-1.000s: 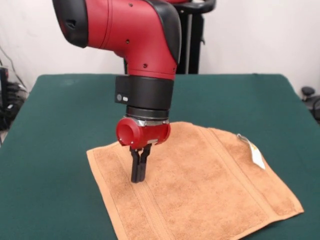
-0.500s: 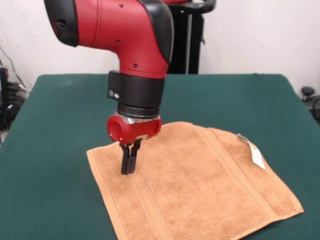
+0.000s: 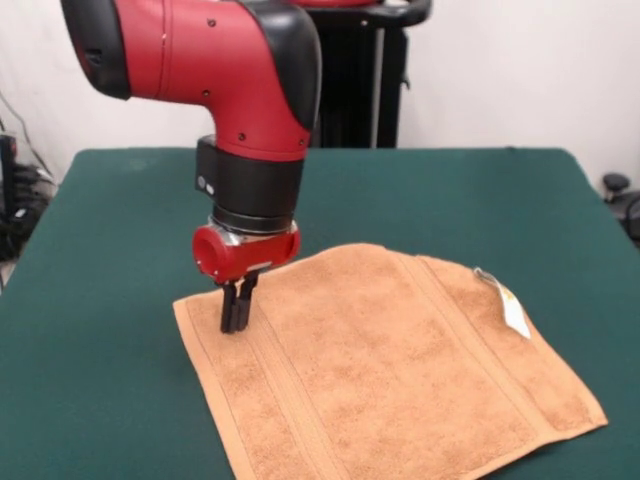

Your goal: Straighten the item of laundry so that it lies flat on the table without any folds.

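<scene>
The towel is spread flat on the table toward its near edge; the clenched gripper is held over the towel's left band.

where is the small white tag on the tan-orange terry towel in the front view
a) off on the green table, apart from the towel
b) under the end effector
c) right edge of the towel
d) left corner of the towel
c: the small white tag sits at the right edge of the tan-orange terry towel, far from the end effector.
</scene>
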`<action>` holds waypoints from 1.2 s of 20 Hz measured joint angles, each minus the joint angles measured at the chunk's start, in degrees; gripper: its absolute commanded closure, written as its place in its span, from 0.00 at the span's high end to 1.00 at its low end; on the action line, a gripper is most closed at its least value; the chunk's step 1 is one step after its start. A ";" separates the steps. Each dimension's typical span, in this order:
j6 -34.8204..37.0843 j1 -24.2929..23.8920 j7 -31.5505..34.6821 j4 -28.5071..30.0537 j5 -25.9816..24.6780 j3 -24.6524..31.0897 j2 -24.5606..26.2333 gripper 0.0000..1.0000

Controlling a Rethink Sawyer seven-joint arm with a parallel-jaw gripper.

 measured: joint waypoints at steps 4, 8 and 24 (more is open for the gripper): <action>0.65 -1.13 0.00 -0.03 0.02 0.58 0.84 0.00; 0.72 -1.82 0.00 0.02 0.01 1.29 0.96 0.00; 14.65 -7.47 -0.02 -3.70 4.95 8.79 2.59 0.00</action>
